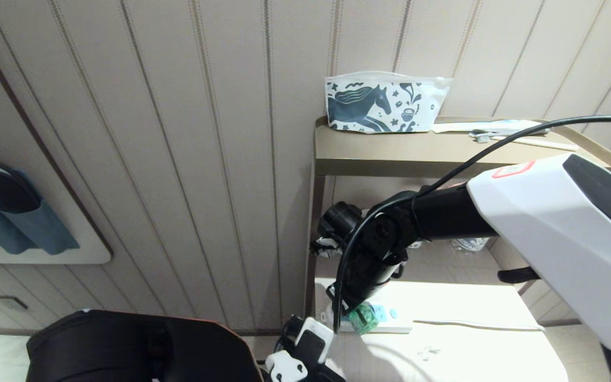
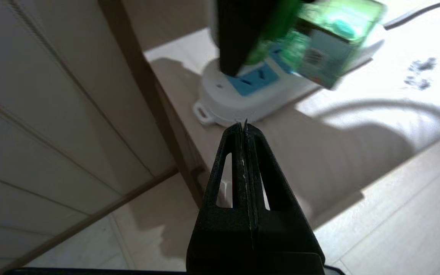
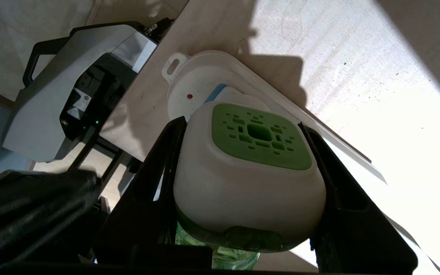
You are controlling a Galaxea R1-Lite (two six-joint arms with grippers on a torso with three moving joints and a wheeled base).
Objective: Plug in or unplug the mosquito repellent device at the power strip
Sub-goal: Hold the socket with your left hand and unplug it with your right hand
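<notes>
The right gripper [image 3: 248,191] has its fingers clamped on the device [image 3: 250,172], low over the strip's [image 2: 243,99] left end. Keep it square. The left gripper [image 2: 245,128], fingers together, hovers nearer.

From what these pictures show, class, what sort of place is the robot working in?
Probably a bedroom or hotel room: panelled wall, wall pocket holding slippers, and a side shelf with a toiletry pouch above the power strip.
</notes>
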